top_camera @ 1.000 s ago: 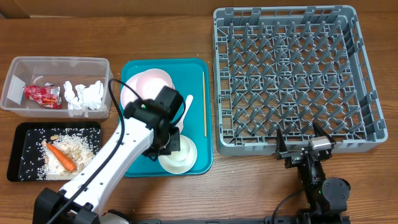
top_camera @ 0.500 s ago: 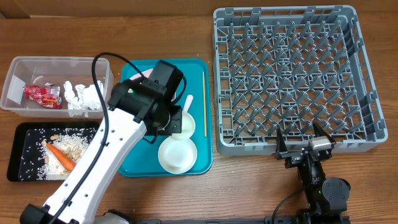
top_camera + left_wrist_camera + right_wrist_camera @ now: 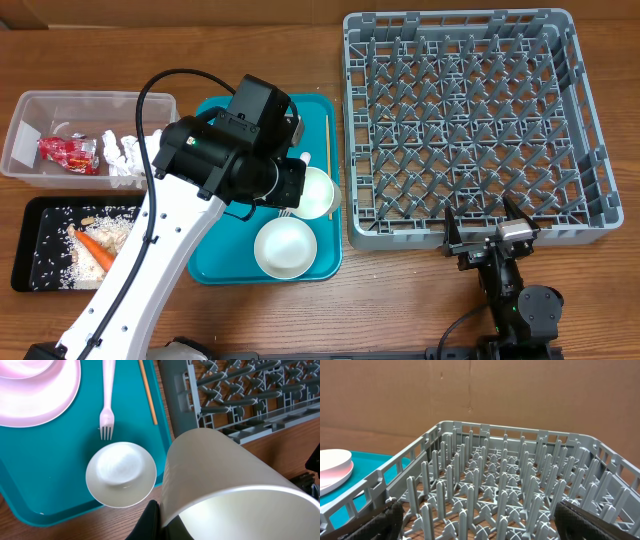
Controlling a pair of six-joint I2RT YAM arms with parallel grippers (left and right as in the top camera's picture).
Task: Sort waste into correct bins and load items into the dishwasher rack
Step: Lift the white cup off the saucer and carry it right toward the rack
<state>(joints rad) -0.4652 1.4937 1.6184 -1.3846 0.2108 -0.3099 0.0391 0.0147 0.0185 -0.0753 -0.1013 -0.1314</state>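
My left gripper (image 3: pixel 300 195) is shut on the rim of a white cup (image 3: pixel 319 192), held tilted above the teal tray's right edge; it fills the left wrist view (image 3: pixel 225 480), with my fingers (image 3: pixel 152 520) pinching its rim. A white bowl (image 3: pixel 285 247) (image 3: pixel 121 474), a white fork (image 3: pixel 106 400), a wooden stick (image 3: pixel 328 150) (image 3: pixel 148 392) and a pink plate (image 3: pixel 35 390) lie on the tray. The grey rack (image 3: pixel 470 130) (image 3: pixel 495 490) stands at the right. My right gripper (image 3: pixel 487 232) (image 3: pixel 485 520) is open and empty at the rack's front edge.
The teal tray (image 3: pixel 225 270) sits left of the rack. A clear tub (image 3: pixel 30 115) at the far left holds a red wrapper (image 3: pixel 68 152) and white tissue (image 3: pixel 130 152). A black tray (image 3: pixel 35 265) in front of it holds a carrot (image 3: pixel 97 252) and rice.
My left gripper has lifted a white cup off the tray and carried it up and right toward the rack. Two bowls stay on the tray. The right arm has not moved.
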